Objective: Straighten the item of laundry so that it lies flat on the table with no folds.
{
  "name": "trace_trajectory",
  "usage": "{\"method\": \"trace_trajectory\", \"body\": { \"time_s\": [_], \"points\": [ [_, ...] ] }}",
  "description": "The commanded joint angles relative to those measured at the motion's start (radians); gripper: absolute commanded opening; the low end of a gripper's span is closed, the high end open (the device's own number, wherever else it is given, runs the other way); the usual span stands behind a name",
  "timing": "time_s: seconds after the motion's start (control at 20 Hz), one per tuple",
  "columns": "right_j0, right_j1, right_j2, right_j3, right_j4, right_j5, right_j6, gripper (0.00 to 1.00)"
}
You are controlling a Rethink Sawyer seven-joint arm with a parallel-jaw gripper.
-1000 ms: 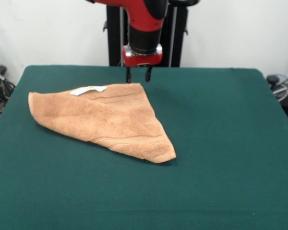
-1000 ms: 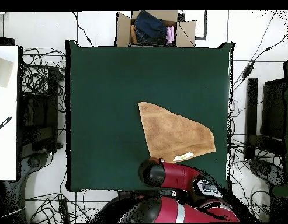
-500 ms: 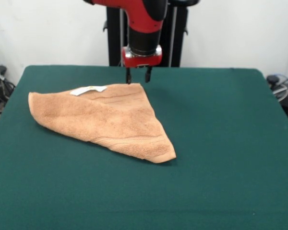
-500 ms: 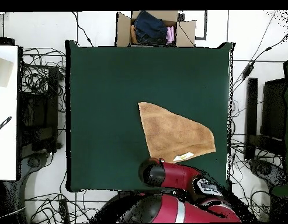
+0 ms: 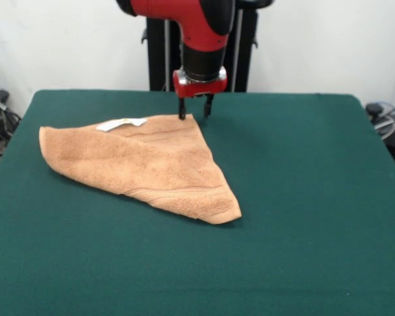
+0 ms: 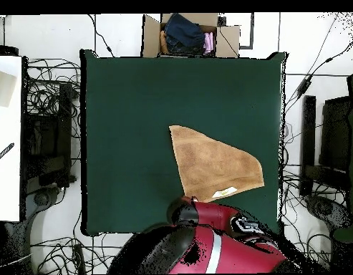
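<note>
The item of laundry (image 5: pixel 145 164) is an orange-tan towel folded into a rough triangle on the green table (image 5: pixel 303 197), with a white label (image 5: pixel 121 123) at its far edge. From above, the towel (image 6: pixel 212 163) lies right of the table's (image 6: pixel 129 107) middle, its label (image 6: pixel 224 193) toward the bottom. My gripper (image 5: pixel 195 113) hangs open at the towel's far corner, one fingertip over the cloth's tip and the other just beyond it over the felt. In the overhead view the red arm (image 6: pixel 208 215) hides the fingers.
A cardboard box of clothes (image 6: pixel 187 34) stands beyond the table's top edge in the overhead view. Cables and equipment (image 6: pixel 50 136) lie on the floor around the table. A white surface (image 6: pixel 6 136) sits at the left.
The gripper has moved slightly to the right and lower toward the towel's far corner. The towel has not moved.
</note>
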Motion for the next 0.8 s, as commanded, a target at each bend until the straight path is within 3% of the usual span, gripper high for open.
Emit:
{"method": "trace_trajectory", "body": {
  "time_s": [0.05,0.35,0.8],
  "points": [
    [0.024,0.058,0.022,-0.058,-0.030,-0.099,0.165,1.00],
    [0.019,0.070,0.025,-0.065,-0.030,-0.107,0.162,1.00],
    [0.033,0.143,-0.007,-0.056,-0.033,-0.214,0.196,1.00]
  ]
}}
